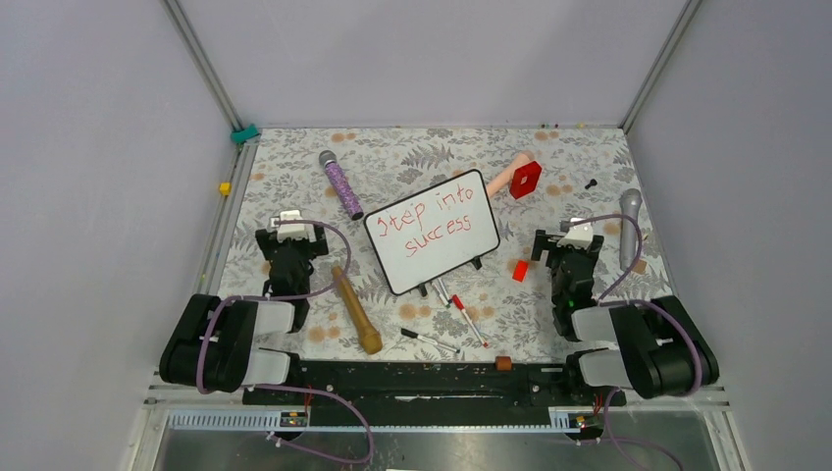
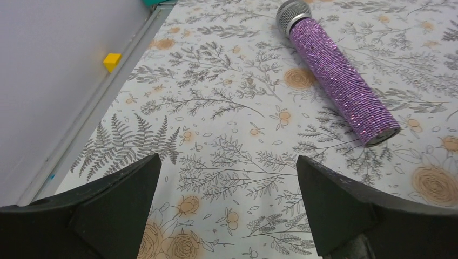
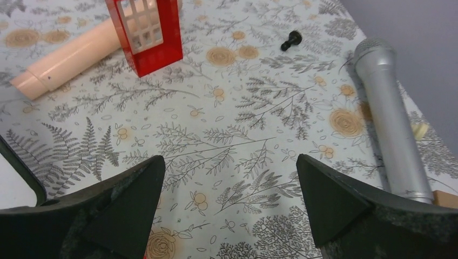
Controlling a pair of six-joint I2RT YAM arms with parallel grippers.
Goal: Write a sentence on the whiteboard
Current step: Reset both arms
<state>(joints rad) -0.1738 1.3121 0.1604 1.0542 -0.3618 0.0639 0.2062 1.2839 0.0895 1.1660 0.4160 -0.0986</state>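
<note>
The rectangular white whiteboard with a thin black frame sits at the middle of the floral-patterned table, turned askew so its right end points toward the far edge. The red handwritten sentence fills it in two lines, "step into" above "success". Just beside its near edge lie two slim marker pens, and a small red cube sits off its near right corner. Toward the far edge a red block with a lattice window touches a peach plastic cylinder. A purple glittery microphone lies on the far left of the board, and a brown wooden rod on its near left. A silver microphone lies along the right edge. The left tool is released, jaws wide over bare table, grasping nothing. The right tool is likewise spread and empty, near the board's right end.
</note>
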